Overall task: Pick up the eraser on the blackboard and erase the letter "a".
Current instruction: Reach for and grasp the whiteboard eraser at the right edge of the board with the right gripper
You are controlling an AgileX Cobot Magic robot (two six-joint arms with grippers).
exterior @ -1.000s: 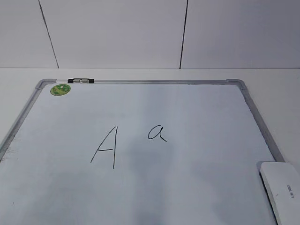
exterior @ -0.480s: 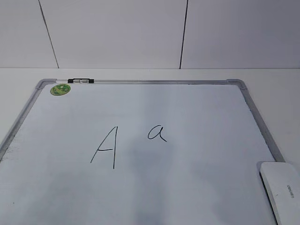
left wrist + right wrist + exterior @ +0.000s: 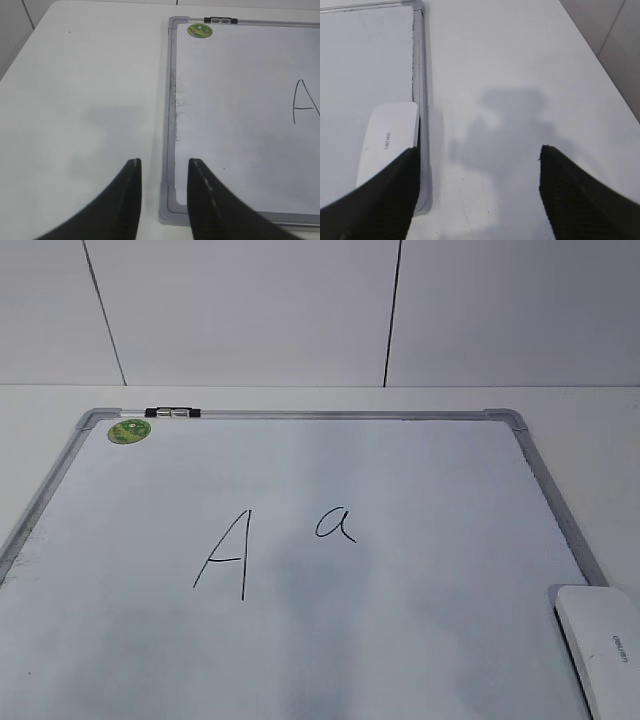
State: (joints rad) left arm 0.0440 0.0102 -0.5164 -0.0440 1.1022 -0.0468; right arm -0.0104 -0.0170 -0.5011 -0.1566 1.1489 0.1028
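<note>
The left gripper [image 3: 162,172] is hovering over the desk [image 3: 90,100] beside the left frame of the blackboard [image 3: 560,515], fingers [image 3: 131,172] slightly apart and gripping nothing; it appears parked clear of the work. Right of the round green sticker [image 3: 129,430], the capital "A" [image 3: 226,553] is standing just left of the letter "a" [image 3: 335,524]. Farthest right, the eraser [image 3: 603,648] is lying against the board's right frame, its grey lettering too small to read. The right gripper [image 3: 477,187] is hanging near it, fingers [image 3: 395,185] wide apart, likely readying a grasp.
</note>
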